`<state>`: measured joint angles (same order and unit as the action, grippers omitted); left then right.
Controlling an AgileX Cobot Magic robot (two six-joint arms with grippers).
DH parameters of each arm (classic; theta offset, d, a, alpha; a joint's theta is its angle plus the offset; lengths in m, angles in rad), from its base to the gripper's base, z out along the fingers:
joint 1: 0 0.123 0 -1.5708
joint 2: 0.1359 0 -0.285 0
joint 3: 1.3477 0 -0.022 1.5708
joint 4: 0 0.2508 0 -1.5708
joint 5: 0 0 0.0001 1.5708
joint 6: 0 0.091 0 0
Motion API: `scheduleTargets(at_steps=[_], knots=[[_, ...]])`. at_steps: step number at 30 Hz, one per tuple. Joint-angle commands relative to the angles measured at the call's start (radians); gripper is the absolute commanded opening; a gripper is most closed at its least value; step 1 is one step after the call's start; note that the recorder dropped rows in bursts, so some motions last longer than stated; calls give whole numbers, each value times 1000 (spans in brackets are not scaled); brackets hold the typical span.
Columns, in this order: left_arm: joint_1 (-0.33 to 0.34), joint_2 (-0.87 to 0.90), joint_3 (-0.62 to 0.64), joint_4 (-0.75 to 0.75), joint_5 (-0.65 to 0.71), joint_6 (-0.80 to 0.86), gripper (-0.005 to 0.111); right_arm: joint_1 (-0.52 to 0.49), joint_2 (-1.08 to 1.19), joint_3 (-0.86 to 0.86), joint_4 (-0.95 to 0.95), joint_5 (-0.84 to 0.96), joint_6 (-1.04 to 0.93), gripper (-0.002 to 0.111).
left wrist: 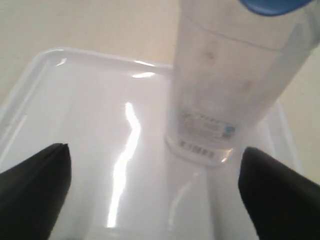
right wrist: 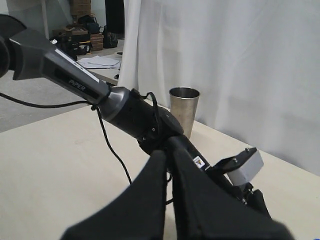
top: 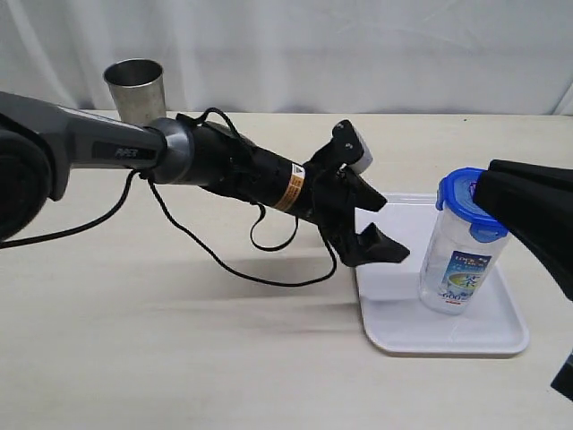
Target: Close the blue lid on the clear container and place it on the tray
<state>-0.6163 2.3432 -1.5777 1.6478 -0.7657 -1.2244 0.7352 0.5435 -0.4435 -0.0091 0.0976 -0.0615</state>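
Blue lid [top: 465,199] sits on your clear container [top: 445,235], label [top: 463,270] "600", standing on the tray [top: 394,327]. Left arm [top: 107,141] reads "PiPER". Your left end effector [top: 392,229] gapes, holding nothing; right end effector [right wrist: 167,150] clenched, empty.

1. "PiPER", pale letters on the grey left arm [top: 98,136], upper left of the exterior frame; also readable in the right wrist view.
2. "600", low on the label [top: 464,273] of the clear container [top: 448,235]; its other print is too small to read.

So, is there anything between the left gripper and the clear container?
Nothing visible. Only the bare tray lies between the open left gripper and the clear container, which already stands on it.
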Motion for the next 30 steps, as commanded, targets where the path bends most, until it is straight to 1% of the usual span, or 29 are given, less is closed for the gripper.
scheduleTargets(at_steps=[1, 6, 7, 8, 13, 20, 27, 30], knots=[[23, -86, 66, 23, 121, -10, 61, -1, -2, 2, 2, 4, 3, 5], [27, -185, 144, 21, 139, -10, 12, -1, -2, 2, 2, 7, 3, 5], [27, -200, 154, 21, 139, -10, 4, -1, -2, 2, 2, 9, 3, 5], [27, -219, 165, 21, 147, -10, 0, -1, -2, 2, 2, 9, 3, 5], [27, -314, 217, 5, 238, -14, 0, -1, -2, 2, 2, 9, 3, 5], [27, -472, 315, -40, 417, -37, 0, -1, -2, 2, 2, 9, 3, 5], [27, -624, 420, -53, 460, -37, 0, -1, -2, 2, 2, 9, 3, 5], [27, -682, 477, -121, 530, -21, 0, -1, -2, 2, 2, 9, 3, 5]])
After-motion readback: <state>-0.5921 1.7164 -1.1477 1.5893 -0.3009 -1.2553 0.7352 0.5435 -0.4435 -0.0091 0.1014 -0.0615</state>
